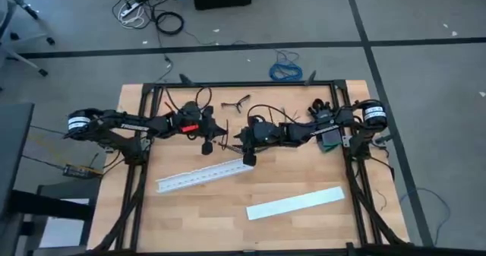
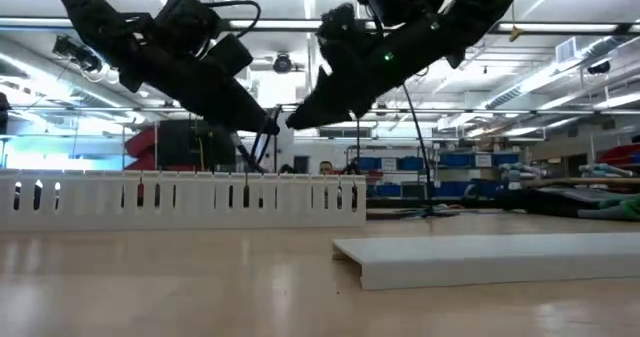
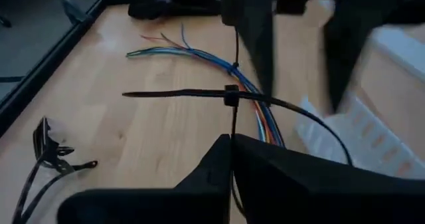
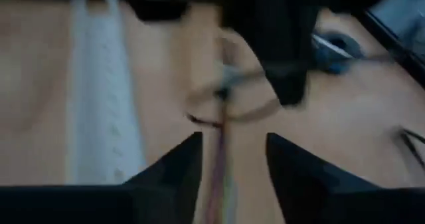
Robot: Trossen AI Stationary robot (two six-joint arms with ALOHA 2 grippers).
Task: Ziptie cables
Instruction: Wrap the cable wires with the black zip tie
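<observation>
Left wrist view shows the left claw (image 3: 231, 144) pinching a black zip tie (image 3: 199, 94) looped round the wires (image 3: 219, 61), so the bunch stays together (it lies mid-table, by the white slotted strip (image 1: 201, 177)). Farther off, the right claw (image 4: 229, 147) is spread wide over the same wires, probably ready to pull the tie tight.

Right wrist view's cables (image 4: 222, 177) blurred

No text, label, brand, number or sign in any of the views is clear enough to read.
</observation>
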